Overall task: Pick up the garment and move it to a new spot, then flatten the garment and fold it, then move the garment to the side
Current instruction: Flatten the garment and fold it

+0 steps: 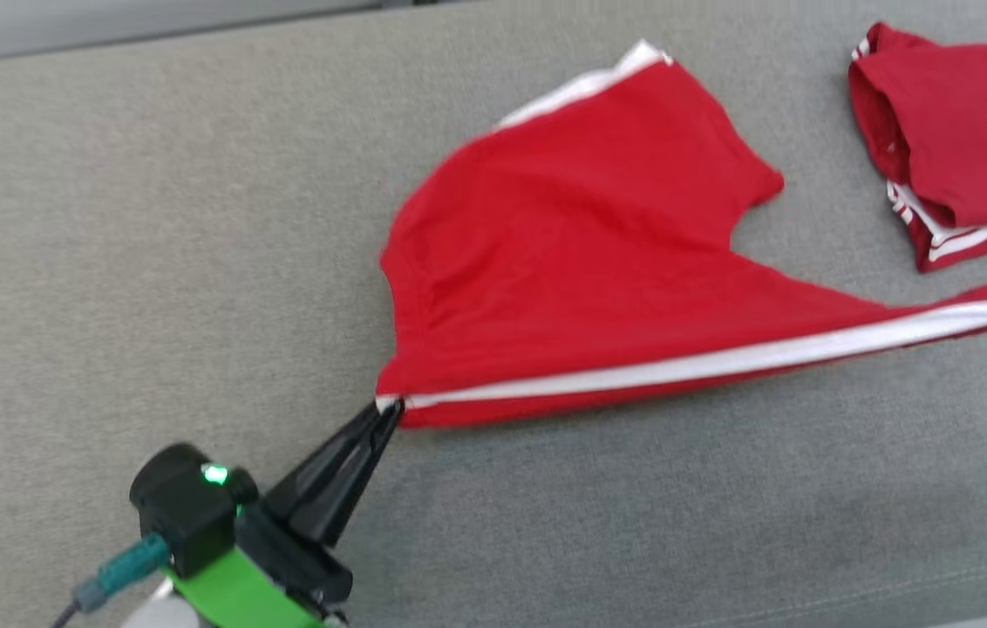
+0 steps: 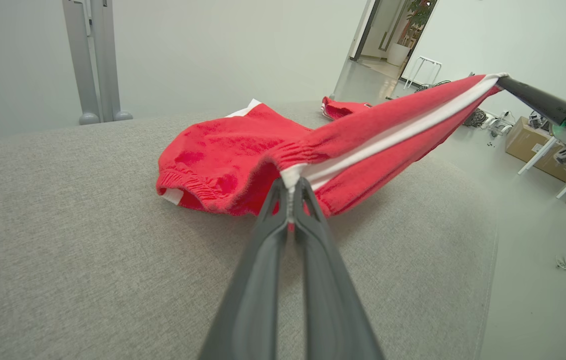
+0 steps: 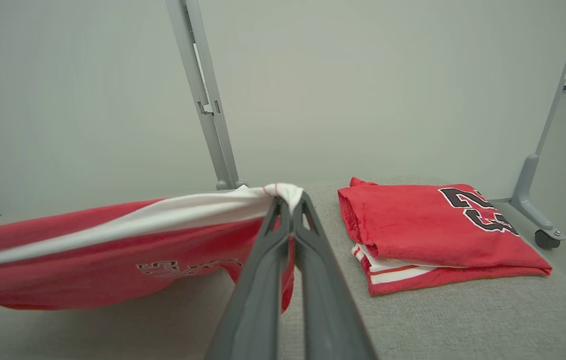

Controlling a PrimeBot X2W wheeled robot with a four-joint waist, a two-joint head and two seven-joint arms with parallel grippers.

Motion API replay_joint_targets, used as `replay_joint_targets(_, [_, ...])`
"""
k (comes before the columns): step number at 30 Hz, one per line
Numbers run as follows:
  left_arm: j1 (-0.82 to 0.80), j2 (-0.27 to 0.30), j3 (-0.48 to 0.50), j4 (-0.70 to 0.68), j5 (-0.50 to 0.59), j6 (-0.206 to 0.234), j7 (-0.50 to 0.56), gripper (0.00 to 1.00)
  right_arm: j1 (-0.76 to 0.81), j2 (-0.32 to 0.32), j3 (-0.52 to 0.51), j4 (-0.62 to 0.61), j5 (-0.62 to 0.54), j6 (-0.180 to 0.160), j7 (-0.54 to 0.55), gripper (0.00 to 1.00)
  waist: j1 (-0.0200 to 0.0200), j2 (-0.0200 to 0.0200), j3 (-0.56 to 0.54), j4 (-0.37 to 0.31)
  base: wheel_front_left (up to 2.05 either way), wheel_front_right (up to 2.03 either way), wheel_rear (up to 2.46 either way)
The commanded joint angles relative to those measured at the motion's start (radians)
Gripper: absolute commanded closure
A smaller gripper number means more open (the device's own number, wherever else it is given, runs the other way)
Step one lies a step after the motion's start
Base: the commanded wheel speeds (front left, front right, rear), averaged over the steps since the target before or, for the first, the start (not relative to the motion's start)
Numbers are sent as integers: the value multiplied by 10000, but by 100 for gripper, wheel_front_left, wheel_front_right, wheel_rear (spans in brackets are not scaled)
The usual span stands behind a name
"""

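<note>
Left tool (image 1: pixel 389 410): closed, pinching the shorts' (image 1: pixel 572 262) waistband corner at the white stripe, the end farthest from the pile (image 1: pixel 956 148).
Right tool (image 3: pixel 290 200): closed, pinching the stripe's other end, the hem corner nearest the pile.
Shorts: red, with the stripe edge lifted and taut between the two tools. The rest sags onto the grey bench (image 1: pixel 153 218), on the robot's left of the pile.
Long axis: runs along the stripe from tool to tool, heading toward the pile's near edge.
Pile: folded red jerseys, apart from the shorts and closer to the right tool.
Next move, judged: both tools lower together with the stripe tight.
</note>
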Motion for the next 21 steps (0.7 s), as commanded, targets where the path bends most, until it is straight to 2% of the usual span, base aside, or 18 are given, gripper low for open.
replay_joint_targets(1, [516,72,237,-25,181,37,-27,100,403,-146,-136,-200,-50,-28,57,100,1,0,-1096,614,0,0,0])
replay_joint_targets(6, [1628,91,484,-320,287,39,-26,100,1504,-300,-449,-846,-241,-34,468,100,1,0,-1261,830,0,0,0])
replay_joint_targets(9, [1747,124,259,-434,51,39,-26,100,1648,-430,-597,-1071,-497,-33,808,100,1,0,-1107,915,0,0,0])
replay_joint_targets(14, [794,74,-439,-197,-620,37,225,100,792,-751,-261,-711,-879,-27,1477,100,1,0,-752,1130,0,0,0])
replay_joint_targets(21, [-1002,-393,-1027,398,-2257,37,478,100,-1306,-1748,357,511,-669,-24,2502,100,1,0,-52,1609,0,0,0])
